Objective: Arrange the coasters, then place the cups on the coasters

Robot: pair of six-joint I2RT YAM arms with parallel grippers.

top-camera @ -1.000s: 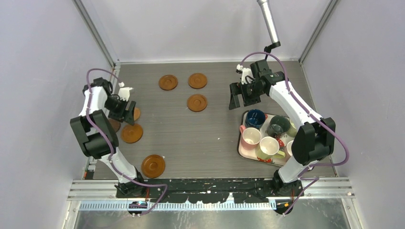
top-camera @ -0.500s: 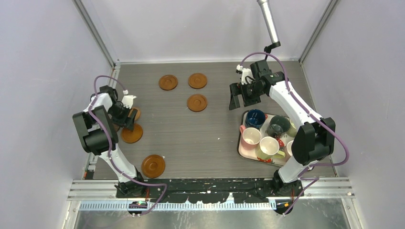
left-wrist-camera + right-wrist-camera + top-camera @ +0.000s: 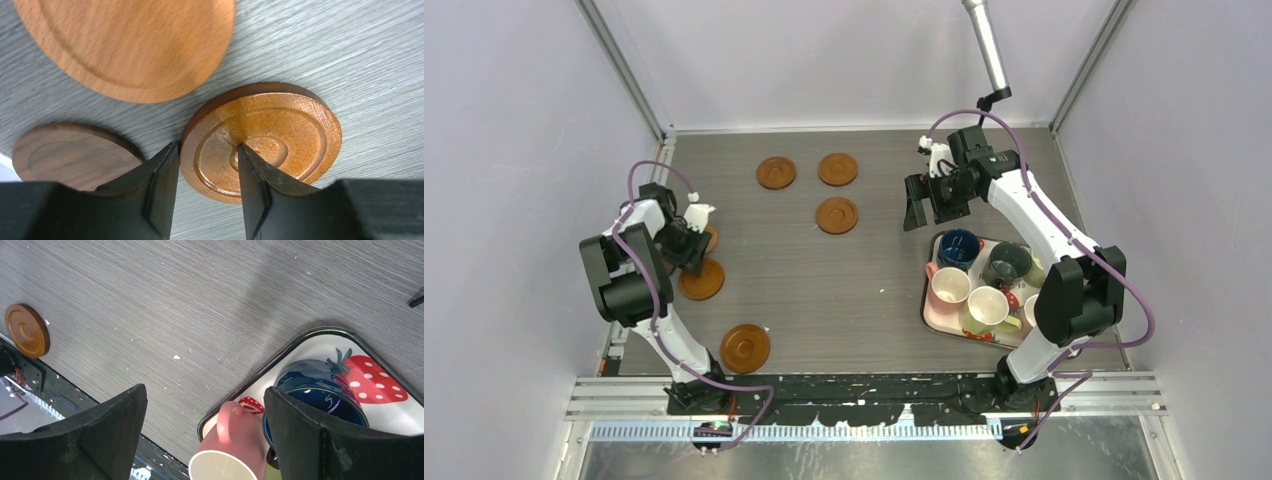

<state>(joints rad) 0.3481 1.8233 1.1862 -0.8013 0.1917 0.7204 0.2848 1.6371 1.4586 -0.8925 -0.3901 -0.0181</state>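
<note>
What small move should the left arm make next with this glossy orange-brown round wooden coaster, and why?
Probably close the left end effector on the rim of the glossy orange-brown round wooden coaster. One finger sits outside its rim and the other on its ringed face, so the edge is already straddled but does not look clamped yet.

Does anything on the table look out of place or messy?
Nothing spilled or broken. By the left hand, a glossy orange coaster, a dark coaster and a pale coaster sit bunched together. White specks dot the tabletop.
</note>
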